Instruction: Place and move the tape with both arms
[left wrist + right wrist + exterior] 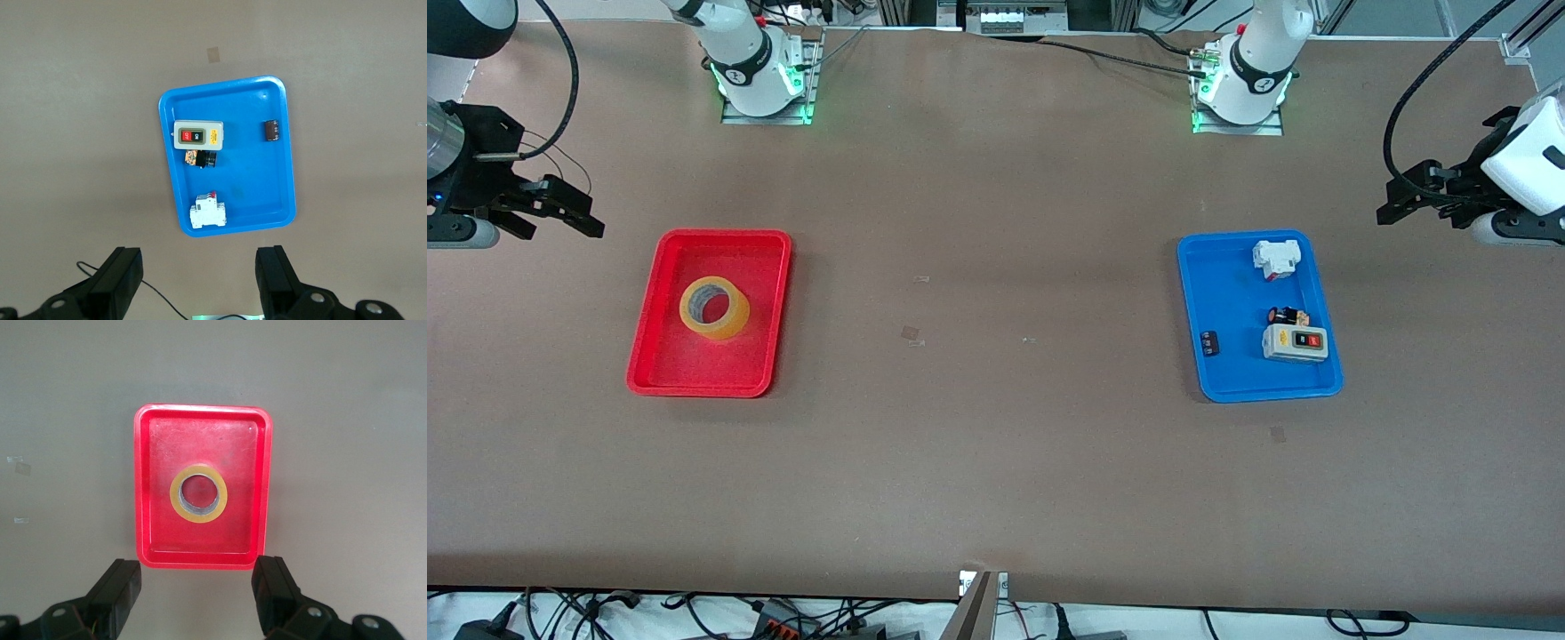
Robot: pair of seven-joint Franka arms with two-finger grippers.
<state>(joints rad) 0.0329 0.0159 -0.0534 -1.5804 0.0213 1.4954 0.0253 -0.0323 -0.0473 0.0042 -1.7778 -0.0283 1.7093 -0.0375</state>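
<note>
The tape (729, 327) is a yellowish-tan ring lying flat in a red tray (660, 356) toward the right arm's end of the table. It also shows in the right wrist view (175, 495), in the middle of the red tray (160, 440). My right gripper (591, 218) is open and empty, up over bare table beside the red tray; its own view shows its wide-apart jaws (198, 577). My left gripper (1385, 203) is open and empty, up over bare table beside a blue tray (1232, 293); it also shows in the left wrist view (200, 263).
The blue tray (260, 180) holds a white-grey switch box (1296, 342), a white breaker (1276, 258), a small black and orange part (1287, 316) and a small dark block (1209, 342). Brown table lies between the two trays.
</note>
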